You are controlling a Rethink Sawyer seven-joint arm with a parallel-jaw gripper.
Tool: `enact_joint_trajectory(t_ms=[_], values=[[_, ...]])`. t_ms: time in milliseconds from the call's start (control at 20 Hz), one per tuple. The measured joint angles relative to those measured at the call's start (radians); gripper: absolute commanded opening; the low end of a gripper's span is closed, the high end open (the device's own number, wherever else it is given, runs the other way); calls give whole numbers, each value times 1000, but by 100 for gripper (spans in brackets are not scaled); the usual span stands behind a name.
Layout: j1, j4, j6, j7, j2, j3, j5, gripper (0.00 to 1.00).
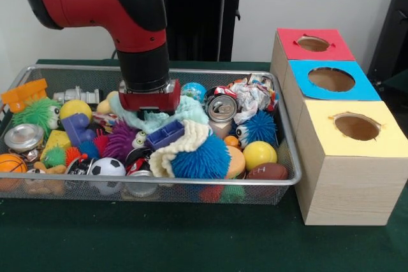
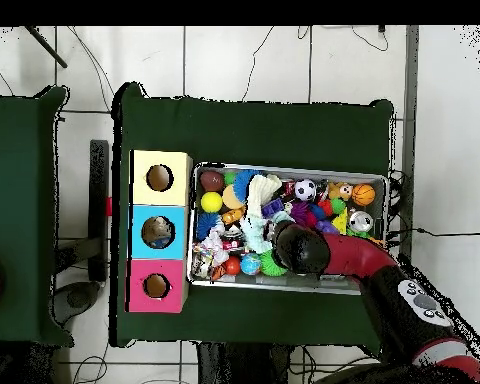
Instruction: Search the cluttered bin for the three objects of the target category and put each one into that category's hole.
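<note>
The silver wire mesh bin [image 1: 288, 157] is packed with toys, balls, cans, cloths and crumpled paper. My gripper [image 1: 150, 102] is lowered into the middle of the bin, its red base just above a pale green cloth [image 1: 182, 111] and a blue block [image 1: 166, 136]. Its tips are hidden in the clutter. In the overhead view the gripper [image 2: 299, 248] sits over the bin [image 2: 284, 167] near its middle. Beside the bin stand three wooden boxes with holes: red [image 1: 313, 44], blue [image 1: 331, 79] and yellow [image 1: 357, 127].
Near the gripper lie a crushed can [image 1: 222, 107], a blue spiky ball [image 1: 201, 160], a soccer ball [image 1: 106, 169], a yellow ball [image 1: 259, 154] and a small football [image 1: 266, 172]. In the overhead view something shows inside the blue box's hole [image 2: 158, 232].
</note>
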Motion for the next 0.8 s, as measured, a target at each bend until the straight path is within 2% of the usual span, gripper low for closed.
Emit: enact_joint_trajectory(t_ms=[800], values=[[154, -21, 0, 0, -21, -131, 108, 100]])
